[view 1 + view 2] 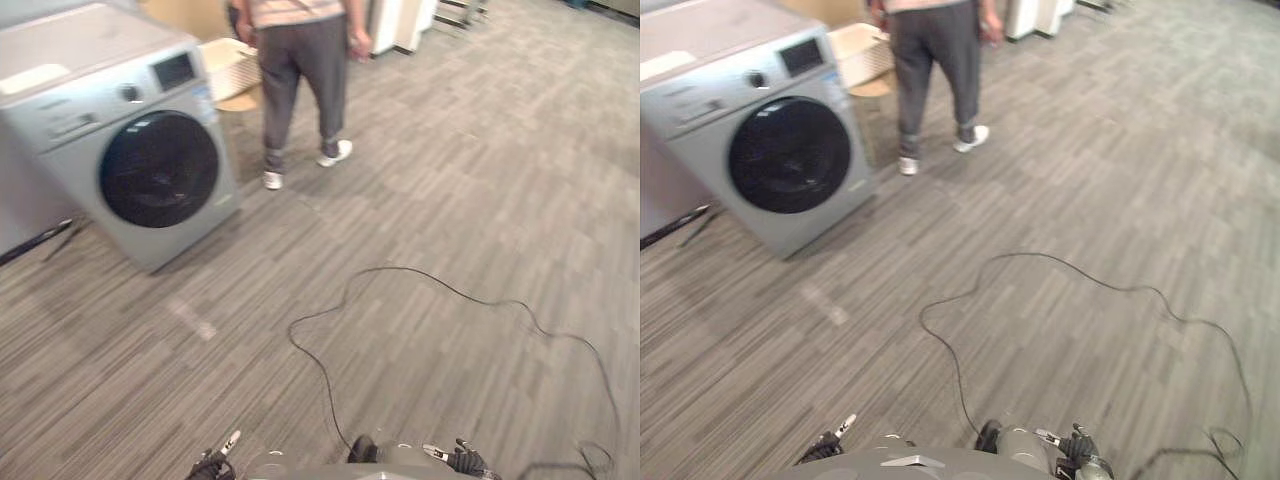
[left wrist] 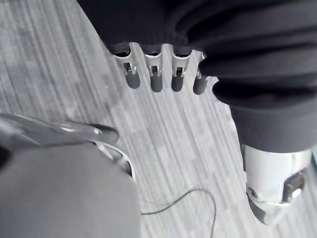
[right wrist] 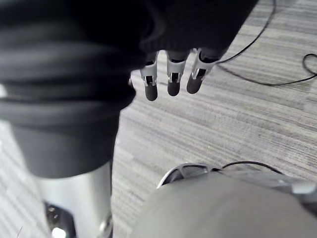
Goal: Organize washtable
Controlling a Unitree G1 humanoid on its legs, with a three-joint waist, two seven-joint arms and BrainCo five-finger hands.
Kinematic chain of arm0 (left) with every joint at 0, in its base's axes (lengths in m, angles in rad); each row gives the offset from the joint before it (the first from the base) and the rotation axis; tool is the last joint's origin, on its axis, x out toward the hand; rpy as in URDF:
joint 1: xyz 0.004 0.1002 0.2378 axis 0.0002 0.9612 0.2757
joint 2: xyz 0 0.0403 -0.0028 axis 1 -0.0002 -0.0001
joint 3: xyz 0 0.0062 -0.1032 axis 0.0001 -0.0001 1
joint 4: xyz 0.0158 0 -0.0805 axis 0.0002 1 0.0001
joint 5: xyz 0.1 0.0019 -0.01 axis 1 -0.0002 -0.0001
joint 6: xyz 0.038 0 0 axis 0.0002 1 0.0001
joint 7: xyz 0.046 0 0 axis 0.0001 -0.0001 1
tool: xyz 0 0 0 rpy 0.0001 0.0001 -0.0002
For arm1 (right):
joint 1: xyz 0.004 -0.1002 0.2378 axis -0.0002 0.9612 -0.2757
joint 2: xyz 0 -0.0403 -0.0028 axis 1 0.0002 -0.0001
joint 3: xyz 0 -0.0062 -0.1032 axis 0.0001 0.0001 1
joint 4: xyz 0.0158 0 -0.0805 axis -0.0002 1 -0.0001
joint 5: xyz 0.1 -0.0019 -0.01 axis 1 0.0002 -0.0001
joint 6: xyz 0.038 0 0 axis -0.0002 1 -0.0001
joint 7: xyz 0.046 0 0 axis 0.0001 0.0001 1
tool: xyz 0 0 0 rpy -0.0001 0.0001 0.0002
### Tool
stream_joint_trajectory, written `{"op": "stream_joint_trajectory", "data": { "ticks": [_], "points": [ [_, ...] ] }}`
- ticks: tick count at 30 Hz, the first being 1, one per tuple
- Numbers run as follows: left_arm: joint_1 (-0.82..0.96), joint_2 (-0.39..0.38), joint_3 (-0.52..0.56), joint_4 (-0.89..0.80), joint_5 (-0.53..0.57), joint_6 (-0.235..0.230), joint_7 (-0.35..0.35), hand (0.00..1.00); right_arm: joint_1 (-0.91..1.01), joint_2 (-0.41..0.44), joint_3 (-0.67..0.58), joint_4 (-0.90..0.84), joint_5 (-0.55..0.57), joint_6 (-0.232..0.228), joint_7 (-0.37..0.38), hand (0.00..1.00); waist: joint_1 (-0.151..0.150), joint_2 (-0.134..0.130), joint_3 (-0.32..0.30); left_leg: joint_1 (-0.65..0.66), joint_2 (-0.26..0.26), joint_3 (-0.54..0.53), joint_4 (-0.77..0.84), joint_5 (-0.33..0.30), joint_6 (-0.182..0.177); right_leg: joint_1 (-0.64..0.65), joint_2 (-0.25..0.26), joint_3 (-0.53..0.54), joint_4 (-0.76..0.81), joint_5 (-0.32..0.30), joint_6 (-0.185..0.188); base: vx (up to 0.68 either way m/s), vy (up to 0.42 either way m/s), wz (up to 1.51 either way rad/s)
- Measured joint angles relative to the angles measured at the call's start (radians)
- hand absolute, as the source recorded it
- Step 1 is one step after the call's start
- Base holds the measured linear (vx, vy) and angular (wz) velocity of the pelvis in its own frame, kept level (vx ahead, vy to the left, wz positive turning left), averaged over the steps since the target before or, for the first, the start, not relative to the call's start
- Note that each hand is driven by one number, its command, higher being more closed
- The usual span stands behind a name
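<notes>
My left hand (image 2: 156,74) hangs low at my side over the grey carpet, its fingers straight and holding nothing; it also peeks in at the bottom edge of the left eye view as my left hand (image 1: 212,465). My right hand (image 3: 171,79) hangs the same way on the other side, fingers relaxed and empty, seen at the bottom edge as my right hand (image 1: 465,460). A silver front-loading washing machine (image 1: 130,140) with a dark round door stands at the far left, well ahead of both hands.
A person (image 1: 300,70) in grey trousers and white shoes stands with their back to me beside the machine. A pale laundry basket (image 1: 232,62) sits behind the machine. White cabinets (image 1: 400,22) stand at the back. Striped grey carpet (image 1: 450,180) stretches ahead and right.
</notes>
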Motion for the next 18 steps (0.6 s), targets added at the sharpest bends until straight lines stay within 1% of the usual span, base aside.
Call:
{"op": "stream_joint_trajectory", "data": {
  "ticks": [1, 2, 3, 4, 5, 6, 7, 8, 9, 10, 11, 12, 13, 14, 15, 16, 17, 18],
  "points": [
    [-0.002, 0.014, -0.016, 0.0, 0.001, -0.003, -0.001, 0.0, -0.001, 0.014, -0.026, 0.018, 0.001, -0.003, 0.0, 0.0, -0.011, -0.012, 0.011, 0.029, 0.017, 0.021, -0.027, 0.008, -0.028, -0.015, -0.019, 0.005, -0.045, 0.036, 0.003, -0.01, -0.054, -0.5],
    [-0.002, 0.021, -0.016, 0.002, 0.002, -0.003, -0.001, 0.0, -0.002, 0.021, -0.041, 0.024, 0.001, -0.002, 0.0, 0.0, -0.015, -0.02, 0.016, 0.044, 0.022, 0.029, -0.034, 0.008, -0.046, -0.019, -0.026, 0.01, -0.062, 0.055, 0.008, 0.03, -0.155, -0.57],
    [-0.001, 0.029, -0.015, 0.002, 0.003, -0.003, 0.001, 0.0, 0.004, 0.034, -0.064, 0.036, 0.0, 0.0, 0.0, 0.0, -0.014, -0.036, 0.025, 0.079, 0.026, 0.042, -0.044, 0.0, -0.08, -0.019, -0.049, 0.004, -0.054, 0.133, 0.009, 0.1, -0.325, -0.5],
    [0.0, 0.019, -0.01, 0.015, 0.004, -0.003, 0.002, 0.0, 0.007, 0.035, -0.092, 0.042, 0.001, 0.007, 0.003, 0.0, -0.017, -0.009, 0.03, 0.107, 0.062, 0.048, -0.067, -0.01, -0.084, -0.027, -0.018, 0.005, 0.0, 0.099, -0.041, 0.14, -0.379, -0.44],
    [0.005, 0.012, -0.004, 0.022, 0.007, -0.003, 0.002, 0.0, 0.014, 0.034, -0.097, 0.041, 0.0, 0.01, 0.003, 0.0, -0.024, 0.0, 0.024, 0.117, 0.075, 0.047, -0.078, -0.012, -0.081, -0.04, -0.006, 0.005, 0.027, 0.065, -0.049, 0.23, -0.451, -0.31],
    [0.006, -0.001, 0.014, 0.029, 0.008, -0.003, 0.002, 0.0, 0.02, 0.034, -0.125, 0.038, 0.0, 0.014, 0.004, 0.0, -0.033, 0.011, 0.013, 0.132, 0.099, 0.043, -0.086, -0.015, -0.074, -0.06, 0.019, 0.004, 0.083, -0.001, -0.067, 0.3, -0.449, -0.29],
    [0.009, -0.009, 0.039, 0.032, 0.009, 0.0, 0.001, 0.0, 0.019, 0.037, -0.15, 0.038, 0.0, 0.019, 0.003, 0.0, -0.038, 0.019, 0.013, 0.128, 0.125, 0.009, -0.04, 0.014, -0.095, -0.062, 0.042, 0.009, 0.111, -0.046, -0.088, 0.29, -0.473, -0.39],
    [0.013, -0.012, 0.055, 0.031, 0.011, 0.003, 0.001, 0.0, 0.02, 0.039, -0.158, 0.039, 0.001, 0.02, 0.003, 0.0, -0.037, 0.019, 0.012, 0.117, 0.14, -0.015, 0.01, 0.025, -0.096, -0.057, 0.051, 0.015, 0.117, -0.058, -0.093, 0.26, -0.499, -0.54],
    [0.021, -0.02, 0.09, 0.03, 0.019, 0.007, 0.0, 0.0, 0.025, 0.04, -0.166, 0.035, 0.002, 0.019, 0.003, 0.0, -0.039, 0.026, 0.012, 0.061, 0.182, -0.074, 0.194, 0.032, -0.094, -0.029, 0.079, 0.033, 0.111, -0.081, -0.1, 0.28, -0.448, -0.64],
    [0.027, -0.022, 0.109, 0.029, 0.028, 0.015, -0.001, 0.0, 0.025, 0.029, -0.165, 0.031, 0.002, 0.019, 0.004, 0.0, -0.042, 0.041, 0.022, -0.042, 0.227, -0.152, 0.497, 0.066, -0.06, 0.022, 0.119, 0.06, 0.087, -0.096, -0.116, 0.29, -0.392, -0.68],
    [0.036, -0.027, 0.101, 0.03, 0.039, 0.02, -0.001, 0.0, 0.026, 0.02, -0.156, 0.034, 0.002, 0.02, 0.004, 0.0, -0.039, 0.042, 0.024, -0.093, 0.23, -0.195, 0.648, 0.071, -0.056, 0.045, 0.136, 0.073, 0.073, -0.101, -0.124, 0.31, -0.261, -0.72],
    [0.049, -0.037, 0.09, 0.027, 0.045, 0.025, -0.003, 0.0, 0.02, 0.011, -0.14, 0.035, 0.001, 0.021, 0.004, 0.0, -0.036, 0.055, 0.025, -0.158, 0.213, -0.252, 0.832, 0.06, -0.061, 0.091, 0.159, 0.093, 0.049, -0.103, -0.152, 0.33, -0.211, -0.76],
    [0.054, -0.037, 0.077, 0.019, 0.043, 0.024, 0.003, 0.0, 0.013, 0.003, -0.112, 0.035, 0.001, 0.02, -0.001, 0.0, -0.03, 0.056, 0.029, -0.218, 0.153, -0.303, 0.979, 0.029, -0.065, 0.152, 0.179, 0.133, 0.016, -0.116, -0.173, 0.41, -0.239, -0.9],
    [0.058, -0.036, 0.053, -0.008, 0.034, 0.022, 0.01, 0.0, 0.005, -0.001, -0.09, 0.036, 0.01, 0.018, -0.005, 0.0, -0.017, 0.051, 0.031, -0.28, 0.073, -0.335, 1.017, -0.005, -0.08, 0.204, 0.186, 0.164, -0.023, -0.118, -0.176, 0.41, -0.213, -0.86],
    [0.057, -0.034, 0.035, -0.027, 0.016, 0.015, 0.013, 0.0, -0.003, -0.007, -0.068, 0.039, 0.031, 0.018, -0.006, 0.0, -0.006, 0.046, 0.032, -0.336, 0.017, -0.348, 0.992, -0.031, -0.091, 0.235, 0.191, 0.188, -0.057, -0.115, -0.173, 0.32, -0.134, -0.87],
    [0.06, -0.033, 0.02, -0.045, -0.005, 0.008, 0.019, 0.0, -0.025, -0.013, -0.055, 0.058, 0.04, 0.016, -0.005, 0.0, 0.003, 0.041, 0.034, -0.38, -0.008, -0.331, 0.927, -0.057, -0.075, 0.263, 0.194, 0.218, -0.085, -0.102, -0.155, 0.09, -0.025, -0.91],
    [0.062, -0.031, 0.018, -0.051, -0.025, -0.004, 0.025, 0.0, -0.052, -0.015, -0.038, 0.073, 0.04, 0.016, -0.005, 0.0, 0.014, 0.034, 0.041, -0.429, -0.019, -0.297, 0.799, -0.078, -0.051, 0.311, 0.195, 0.251, -0.125, -0.097, -0.146, -0.06, 0.027, -0.78],
    [0.062, -0.032, 0.019, -0.053, -0.031, -0.009, 0.027, 0.0, -0.062, -0.013, -0.034, 0.072, 0.04, 0.015, -0.004, 0.0, 0.014, 0.032, 0.048, -0.449, -0.021, -0.288, 0.723, -0.082, -0.044, 0.341, 0.195, 0.26, -0.147, -0.095, -0.138, -0.22, 0.061, -0.69]
  ]
}}
